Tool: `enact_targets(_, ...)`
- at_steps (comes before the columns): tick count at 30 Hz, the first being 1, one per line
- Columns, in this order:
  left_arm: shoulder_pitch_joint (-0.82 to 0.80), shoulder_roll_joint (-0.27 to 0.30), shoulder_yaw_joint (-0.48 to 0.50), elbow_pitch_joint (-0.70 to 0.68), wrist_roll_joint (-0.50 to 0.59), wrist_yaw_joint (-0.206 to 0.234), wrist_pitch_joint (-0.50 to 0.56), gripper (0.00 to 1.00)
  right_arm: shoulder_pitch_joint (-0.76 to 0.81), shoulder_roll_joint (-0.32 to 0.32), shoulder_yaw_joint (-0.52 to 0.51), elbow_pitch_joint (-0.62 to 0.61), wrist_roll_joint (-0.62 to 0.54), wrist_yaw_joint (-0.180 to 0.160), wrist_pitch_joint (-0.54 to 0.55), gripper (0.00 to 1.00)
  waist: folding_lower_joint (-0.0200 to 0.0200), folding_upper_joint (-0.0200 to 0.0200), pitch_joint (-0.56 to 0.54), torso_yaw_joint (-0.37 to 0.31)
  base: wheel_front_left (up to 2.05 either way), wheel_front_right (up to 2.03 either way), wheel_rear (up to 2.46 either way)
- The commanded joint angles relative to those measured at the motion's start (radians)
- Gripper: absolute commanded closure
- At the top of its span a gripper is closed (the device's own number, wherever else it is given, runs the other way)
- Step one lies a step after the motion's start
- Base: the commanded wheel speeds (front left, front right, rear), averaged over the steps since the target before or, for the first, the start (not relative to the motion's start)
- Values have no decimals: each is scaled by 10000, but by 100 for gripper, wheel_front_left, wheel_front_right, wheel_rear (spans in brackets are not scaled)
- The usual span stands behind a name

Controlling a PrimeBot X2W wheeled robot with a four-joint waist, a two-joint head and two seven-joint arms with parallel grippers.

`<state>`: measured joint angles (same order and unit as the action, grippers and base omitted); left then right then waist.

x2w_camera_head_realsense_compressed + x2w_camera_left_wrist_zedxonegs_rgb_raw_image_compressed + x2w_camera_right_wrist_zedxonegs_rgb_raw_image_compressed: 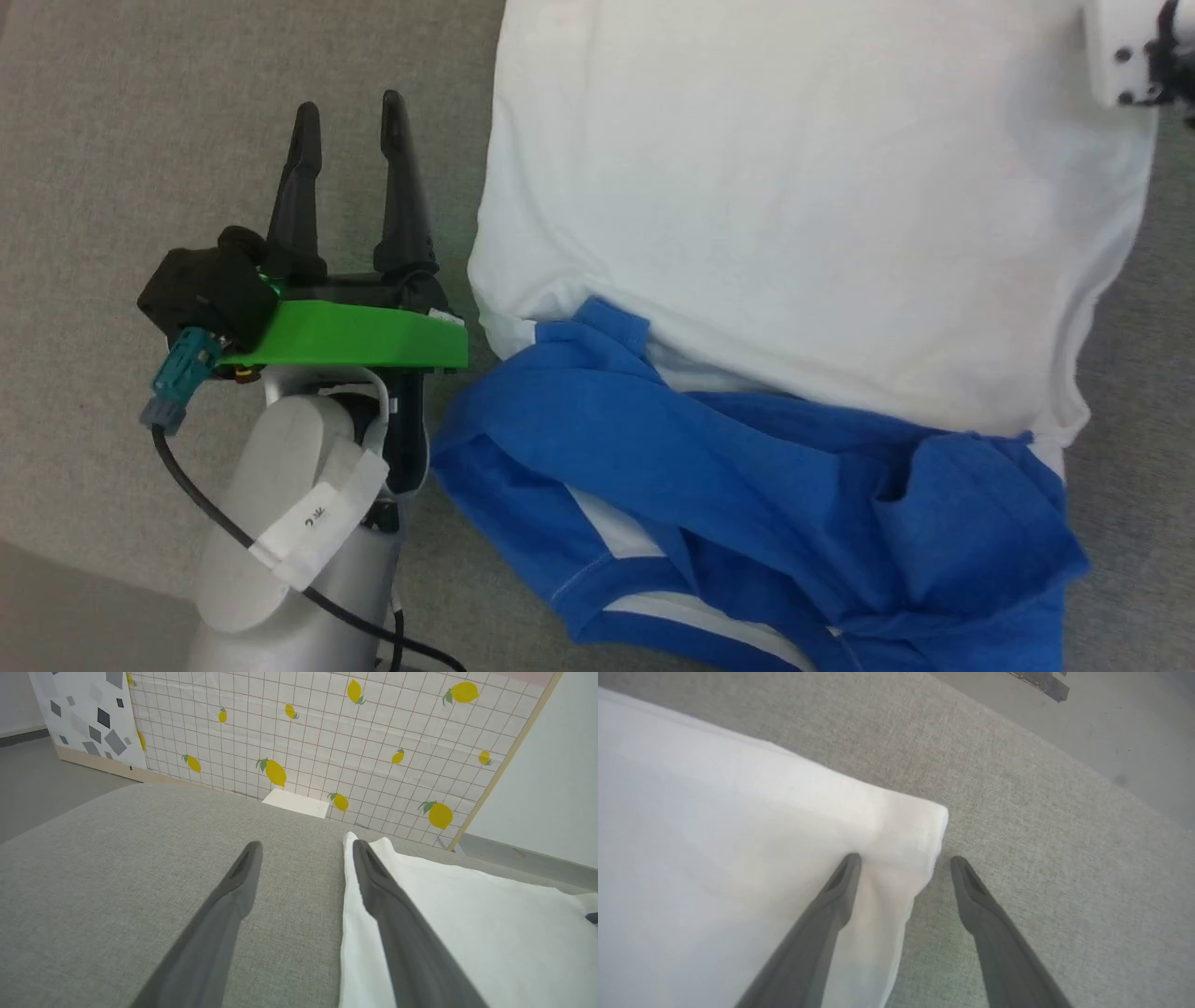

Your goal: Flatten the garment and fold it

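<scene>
Grey cushion [140,140] | garment [794,233] beside L claw [350,101], corner under R claw [903,857] | both apart

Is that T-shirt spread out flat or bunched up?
Partly spread. The garment lies fairly smooth across its white body on the grey surface, but its blue end is crumpled and folded over itself.

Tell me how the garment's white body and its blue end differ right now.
The white body lies spread and fairly smooth; the blue end is bunched in folds. The white body lies farther from the robot, the blue end nearer. Both rest on the grey surface.
</scene>
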<state>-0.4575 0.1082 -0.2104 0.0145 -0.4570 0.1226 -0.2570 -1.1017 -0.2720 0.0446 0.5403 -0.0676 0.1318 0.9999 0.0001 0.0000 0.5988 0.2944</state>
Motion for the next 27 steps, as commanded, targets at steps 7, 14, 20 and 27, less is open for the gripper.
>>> enact_targets(7,-141,-215,137,208,168,-353,-46,0,115,-41,225,403,233,-11,1056,89,-1,0,399,296,0,0,0)
enact_targets(14,-1926,701,102,574,149,-735,1714,0,-168,85,268,-180,699,-11,574,100,-1,0,95,-329,0,0,0)
enact_targets(20,-4500,1573,-95,1854,-294,-971,5516,0,-440,331,668,-419,1088,-11,-107,100,-1,0,66,-1103,0,0,0)
enact_targets(27,-6518,2045,-604,3608,-486,-965,9014,0,-729,562,1638,-559,1936,-11,-666,100,-1,0,460,-1982,0,0,0)
